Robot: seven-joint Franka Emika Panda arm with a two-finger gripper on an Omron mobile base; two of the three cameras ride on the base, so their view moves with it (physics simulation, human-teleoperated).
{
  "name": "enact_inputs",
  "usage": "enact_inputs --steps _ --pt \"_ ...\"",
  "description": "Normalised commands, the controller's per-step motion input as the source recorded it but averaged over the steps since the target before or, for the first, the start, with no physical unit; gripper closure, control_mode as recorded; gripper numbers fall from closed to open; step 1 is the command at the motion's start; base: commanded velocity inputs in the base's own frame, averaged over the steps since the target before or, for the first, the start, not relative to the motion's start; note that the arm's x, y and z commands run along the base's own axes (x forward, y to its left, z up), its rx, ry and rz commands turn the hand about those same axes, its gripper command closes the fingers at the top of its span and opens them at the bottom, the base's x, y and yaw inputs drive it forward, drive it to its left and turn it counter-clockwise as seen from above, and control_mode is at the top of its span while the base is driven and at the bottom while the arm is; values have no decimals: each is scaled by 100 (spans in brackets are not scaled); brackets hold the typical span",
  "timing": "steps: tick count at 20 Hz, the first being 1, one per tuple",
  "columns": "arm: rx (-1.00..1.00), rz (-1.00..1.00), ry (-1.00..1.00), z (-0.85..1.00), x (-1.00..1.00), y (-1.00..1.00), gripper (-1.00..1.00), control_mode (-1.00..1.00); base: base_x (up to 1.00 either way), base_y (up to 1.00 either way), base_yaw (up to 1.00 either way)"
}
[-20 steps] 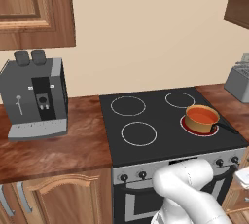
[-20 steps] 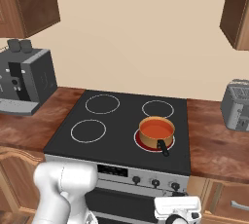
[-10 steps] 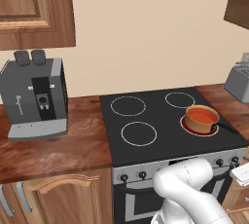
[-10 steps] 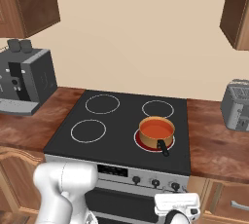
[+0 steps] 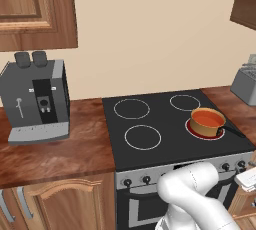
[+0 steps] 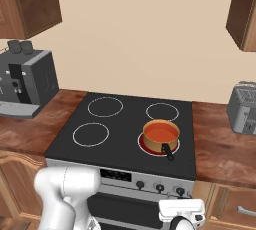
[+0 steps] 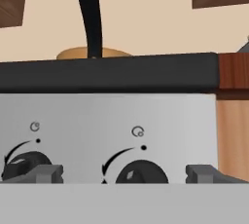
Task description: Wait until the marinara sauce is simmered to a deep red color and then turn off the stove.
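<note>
The marinara sauce [image 5: 207,119] [image 6: 161,133] is a smooth orange-red pool in a small copper-tan saucepan [image 7: 92,52] on the front right burner of the stove [image 5: 165,146] [image 6: 120,146]. That burner glows red under the pan. The pan's thin dark handle [image 6: 167,151] points toward the front edge. My gripper [image 7: 124,173] is open, low in front of the silver panel, with its two fingertips on either side of the rightmost black knob [image 7: 141,172]. A second knob [image 7: 24,162] sits to the left of it. My white hand [image 6: 181,210] hangs just below the knob row.
A grey coffee machine [image 5: 35,99] [image 6: 25,76] stands on the wooden counter left of the stove. A silver toaster [image 5: 245,84] [image 6: 243,106] stands on the counter to the right. Wooden cabinets hang above both sides, and the oven door is below the panel.
My hand has crept slightly upward toward the knob row. The pan and the sauce look the same.
</note>
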Motion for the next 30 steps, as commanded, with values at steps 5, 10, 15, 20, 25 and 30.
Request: enact_inputs --steps 5,10,15,20,25,30 --pt "0 0 0 -12 6 -8 -100 -100 0 0 0" --pt "0 0 0 -7 10 -17 -100 -100 0 0 0" --pt "0 0 0 -6 16 -7 -100 -100 0 0 0" --pt "0 0 0 -1 12 0 -100 -100 0 0 0" --pt "0 0 0 0 7 0 -100 -100 0 0 0" --pt "0 -1 0 0 7 10 -100 -100 0 0 0"
